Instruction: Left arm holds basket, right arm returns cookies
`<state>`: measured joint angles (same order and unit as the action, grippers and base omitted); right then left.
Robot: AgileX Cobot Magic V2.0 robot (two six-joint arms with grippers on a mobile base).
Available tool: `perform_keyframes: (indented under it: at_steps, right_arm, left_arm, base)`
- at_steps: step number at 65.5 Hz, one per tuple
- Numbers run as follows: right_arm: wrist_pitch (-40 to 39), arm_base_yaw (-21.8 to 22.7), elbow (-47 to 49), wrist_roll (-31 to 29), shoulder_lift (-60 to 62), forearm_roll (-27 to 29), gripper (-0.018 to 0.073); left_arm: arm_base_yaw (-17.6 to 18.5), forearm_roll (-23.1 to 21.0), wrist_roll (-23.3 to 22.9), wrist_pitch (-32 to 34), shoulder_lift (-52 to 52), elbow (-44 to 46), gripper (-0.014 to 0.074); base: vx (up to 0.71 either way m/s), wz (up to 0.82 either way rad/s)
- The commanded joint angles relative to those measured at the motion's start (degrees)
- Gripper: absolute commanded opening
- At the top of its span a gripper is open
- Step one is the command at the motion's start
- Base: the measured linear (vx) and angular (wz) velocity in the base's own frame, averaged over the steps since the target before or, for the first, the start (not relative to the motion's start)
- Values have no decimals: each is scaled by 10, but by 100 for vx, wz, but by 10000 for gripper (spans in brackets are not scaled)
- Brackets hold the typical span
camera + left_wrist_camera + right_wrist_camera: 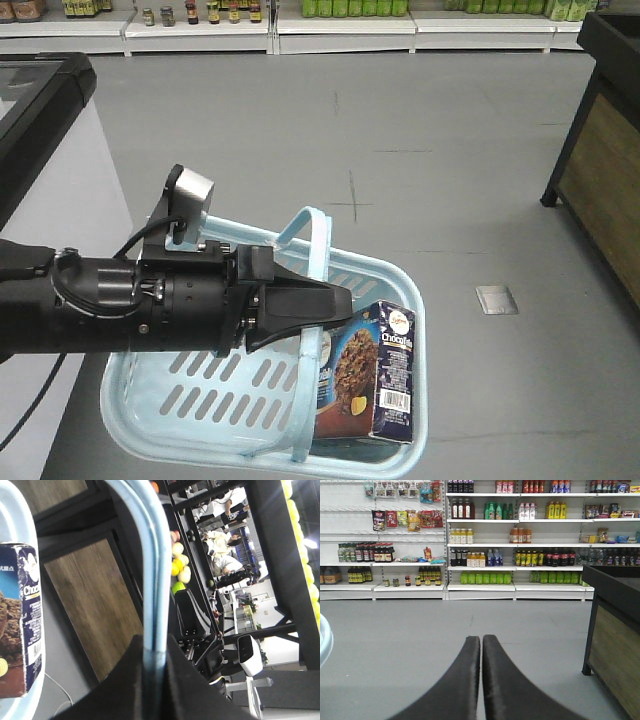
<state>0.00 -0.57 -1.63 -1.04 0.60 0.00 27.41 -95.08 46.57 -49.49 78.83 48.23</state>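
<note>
**mik:** ok, starting at the left: the left arm (90,300) comes in sideways, and the left pincer (335,305) is clamped on one hoop handle (320,240) of the light blue basket (140,400). Its wrist view shows the bar running right between the jaws, so that's a proper pinch.

**jo:** yep. The Chocofello cookie box (372,375) is just past that pincer's tip, lower and to its right. It's standing on end at the basket's end wall, long axis up, top near the rim.

**mik:** so where's the right pincer (481,639)? It's not in the front view at all.

**jo:** only its own camera shows it. The tips are pressed together with nothing in them, pointing level at the shelves (480,587). There's just a sliver of basket rim at the far left of that view, so I'd guess the box is off to its left and out of its sight. It'd need to swing left, spread, and come down over the box top.

**mik:** room to move?

**jo:** the tight spot is the handle just beside the box. To the right of the pincer it's bare floor (420,625), then a wood-panelled stand (615,645) well apart.
</note>
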Motion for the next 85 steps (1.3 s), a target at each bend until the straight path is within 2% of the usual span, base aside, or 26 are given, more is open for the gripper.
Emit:
perform_keyframes:
  at_steps: [1,85]
  right_arm:
    - [-41,0,-2,-5,7,0,-6]
    - [-40,0,-1,-5,4,0,-6]
  left_arm:
    - [2,-67,6,-29,-18,23,-6]
    - [2,-64,6,-24,-17,23,-6]
  base:
    - [51,2]
    - [56,2]
